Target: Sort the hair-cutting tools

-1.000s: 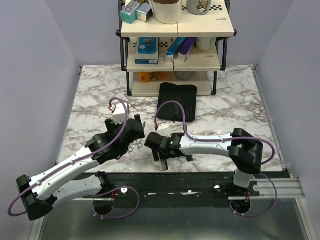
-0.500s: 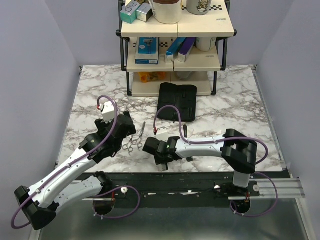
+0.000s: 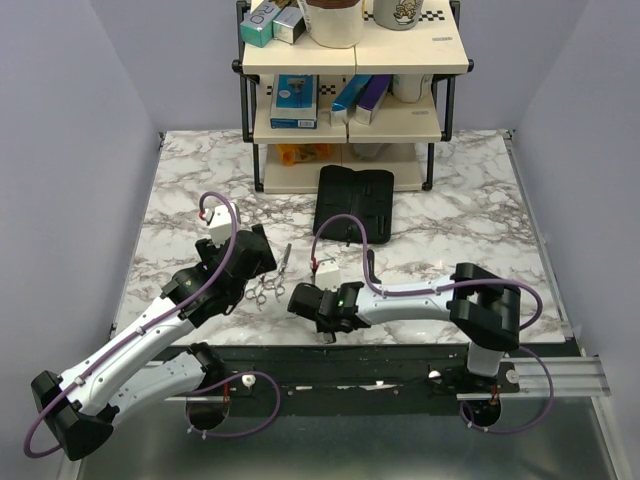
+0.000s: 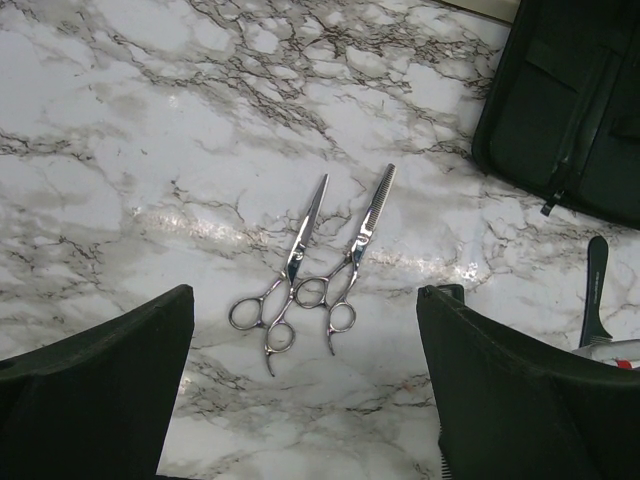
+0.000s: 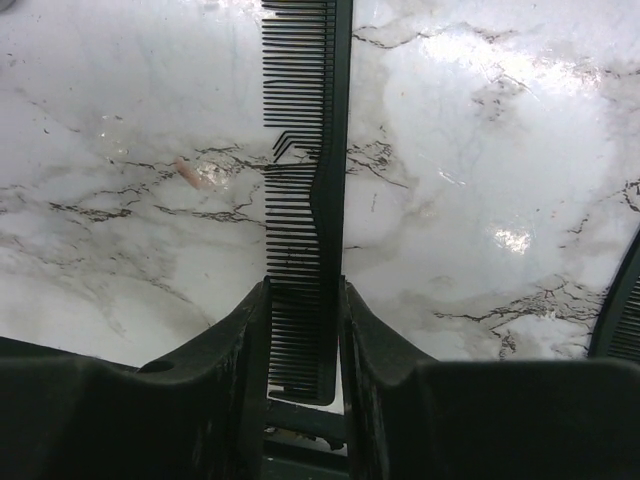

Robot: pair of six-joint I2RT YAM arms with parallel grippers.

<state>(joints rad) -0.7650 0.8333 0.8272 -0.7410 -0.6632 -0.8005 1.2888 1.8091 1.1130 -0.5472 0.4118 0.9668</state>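
2 silver scissors (image 4: 300, 285) flat, handles touching; black toothed comb (image 5: 305, 180) flat, nipped by right pincer (image 5: 305, 295).

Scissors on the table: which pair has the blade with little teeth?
The toothed scissors lie nearer the black pouch; their blade is notched like a comb. The other scissors have a smooth, pointed blade.

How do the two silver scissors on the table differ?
The plain scissors have a smooth blade and sharp point; the toothed scissors have a comb-like edge and blunt tip. In the left wrist view the plain scissors lie left of the toothed scissors. Both are silver, shut, lying flat, loops touching.
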